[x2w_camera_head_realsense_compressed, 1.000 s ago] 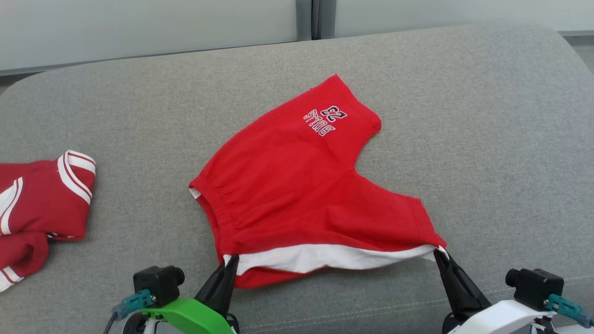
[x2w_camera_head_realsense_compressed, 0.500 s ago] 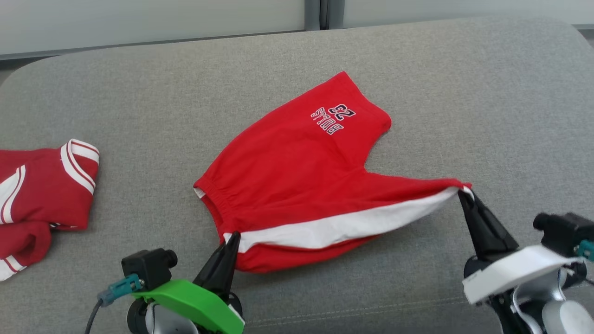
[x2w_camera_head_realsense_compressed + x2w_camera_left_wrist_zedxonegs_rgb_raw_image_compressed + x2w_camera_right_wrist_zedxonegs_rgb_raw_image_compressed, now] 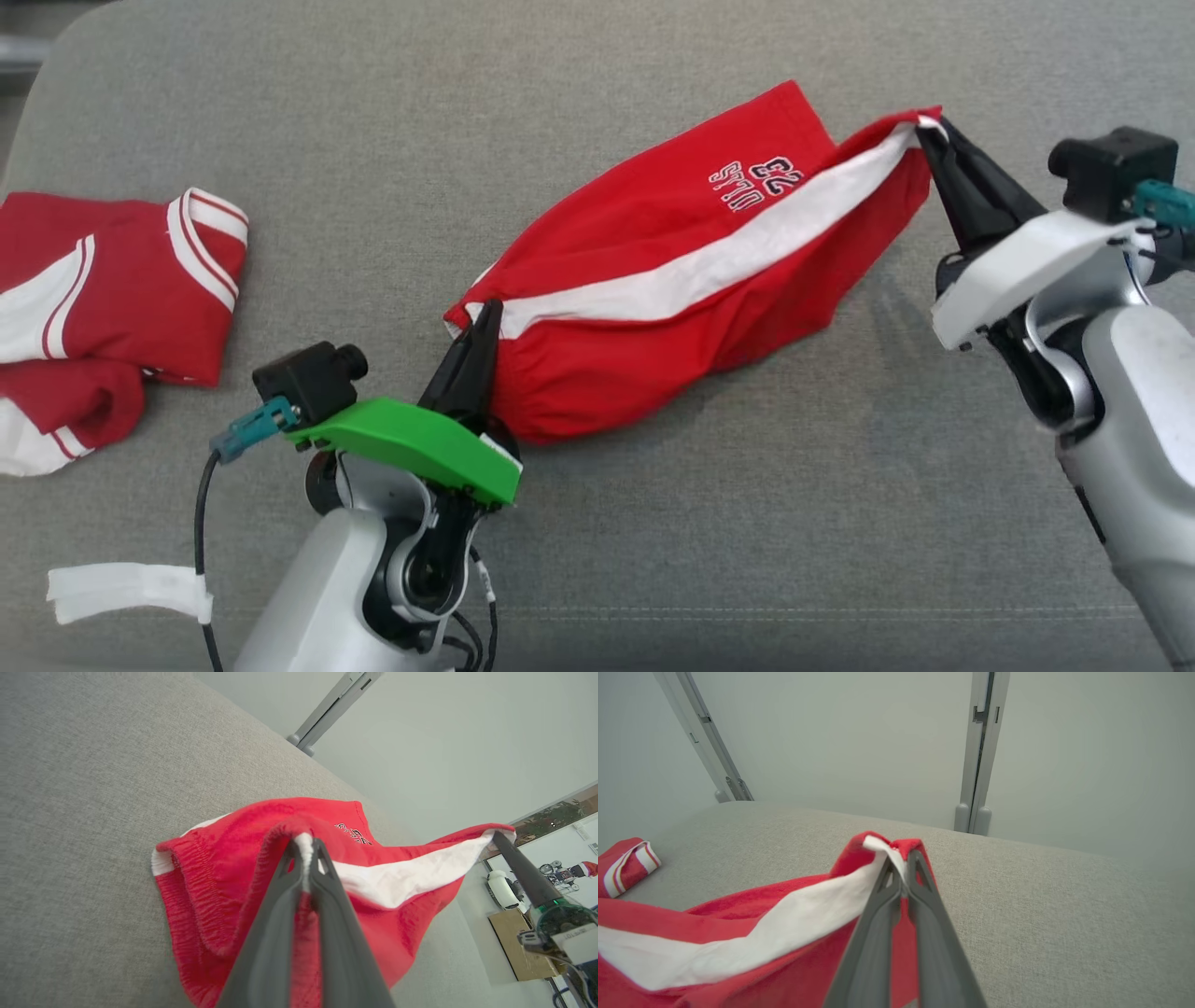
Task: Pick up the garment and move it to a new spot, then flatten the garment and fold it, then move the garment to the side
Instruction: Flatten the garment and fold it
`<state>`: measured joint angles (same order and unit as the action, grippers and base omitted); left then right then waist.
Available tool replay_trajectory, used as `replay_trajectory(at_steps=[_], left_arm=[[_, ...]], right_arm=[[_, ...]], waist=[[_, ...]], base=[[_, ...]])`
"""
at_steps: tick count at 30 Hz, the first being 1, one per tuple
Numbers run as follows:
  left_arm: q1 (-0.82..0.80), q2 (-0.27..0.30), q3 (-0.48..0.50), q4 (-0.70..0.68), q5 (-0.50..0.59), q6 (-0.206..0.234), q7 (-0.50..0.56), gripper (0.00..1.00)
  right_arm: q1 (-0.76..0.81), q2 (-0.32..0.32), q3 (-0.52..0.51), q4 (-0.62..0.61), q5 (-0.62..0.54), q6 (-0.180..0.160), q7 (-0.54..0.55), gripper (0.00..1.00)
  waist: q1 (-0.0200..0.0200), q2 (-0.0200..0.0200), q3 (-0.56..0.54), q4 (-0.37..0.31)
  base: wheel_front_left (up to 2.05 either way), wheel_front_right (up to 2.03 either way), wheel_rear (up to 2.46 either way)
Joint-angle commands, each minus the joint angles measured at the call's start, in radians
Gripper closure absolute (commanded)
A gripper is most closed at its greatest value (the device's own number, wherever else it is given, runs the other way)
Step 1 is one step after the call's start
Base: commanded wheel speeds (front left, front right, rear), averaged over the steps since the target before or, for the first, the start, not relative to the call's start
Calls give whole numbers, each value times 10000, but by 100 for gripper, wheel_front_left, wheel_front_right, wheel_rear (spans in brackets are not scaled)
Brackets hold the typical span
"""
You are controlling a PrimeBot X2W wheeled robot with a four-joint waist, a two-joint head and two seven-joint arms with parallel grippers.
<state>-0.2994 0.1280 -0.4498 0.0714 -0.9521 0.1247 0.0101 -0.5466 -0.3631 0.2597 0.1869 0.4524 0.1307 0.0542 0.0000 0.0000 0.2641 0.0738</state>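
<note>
I fold the red shorts [image 3: 635, 364].
My left gripper [image 3: 484, 313] and right gripper [image 3: 927, 131] pinch corners; a thin pinch slipping would collapse the fold.

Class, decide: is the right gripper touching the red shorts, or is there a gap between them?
Touching. In the right wrist view the right gripper has its fingers shut on a hem corner of the red shorts, cloth pinched between them.

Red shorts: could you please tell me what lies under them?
Grey cushion shows below the red shorts, whose striped edge the left gripper and right gripper hold up. The patch under the sagging cloth is covered.
</note>
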Motion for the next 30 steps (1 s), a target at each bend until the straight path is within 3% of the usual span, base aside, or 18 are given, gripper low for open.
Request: replay_trajectory(at_steps=[1,7,14,22,23,24,25,26,27,30], left_arm=[[-432,-158,117,349,-149,-104,-179,100],[-1410,-646,142,1777,-707,-477,-775,100],[-2309,-762,-529,3225,-1362,-962,-1249,100],[-3035,-765,-1609,3858,-2176,-1309,-1905,100],[-3135,-764,-1734,3940,-2208,-1337,-2000,98],[-3225,-764,-1808,4029,-2245,-1322,-2136,69],[-3294,-763,-1866,4123,-2293,-1256,-2237,58],[-3381,-764,-1958,4219,-2239,-1225,-2324,0],[-3470,-764,-2030,4324,-2143,-1192,-2412,0],[-3630,-764,-2153,4580,-1737,-1133,-2606,0]], right_arm=[[-587,-138,297,546,182,0,-144,100],[-2420,-642,1724,2517,650,-1,-822,100],[-3828,-1029,3083,4614,1376,-6,-1467,100],[-4605,-1169,4008,5931,2114,-6,-2053,100],[-4690,-1159,4092,6082,2203,-6,-2144,100],[-4757,-1127,4123,6221,2300,-6,-2311,100],[-4815,-1099,4201,6367,2338,-6,-2412,68],[-4811,-1059,4316,6500,2384,-6,-2476,5],[-4822,-1025,4413,6608,2457,-6,-2554,0],[-4800,-1018,4534,6946,2607,-6,-2805,0]], waist=[[0,0,709,706],[0,0,1233,1261],[0,0,1562,1581],[0,0,1669,1674],[0,0,1675,1679],[0,0,1677,1681],[0,0,1671,1679],[0,0,1659,1673],[0,0,1648,1667],[0,0,1562,1633]], base=[[0,0,0],[0,0,0],[0,0,0],[0,0,0],[0,0,0],[0,0,0],[0,0,0],[0,0,0],[0,0,0],[0,0,0]])
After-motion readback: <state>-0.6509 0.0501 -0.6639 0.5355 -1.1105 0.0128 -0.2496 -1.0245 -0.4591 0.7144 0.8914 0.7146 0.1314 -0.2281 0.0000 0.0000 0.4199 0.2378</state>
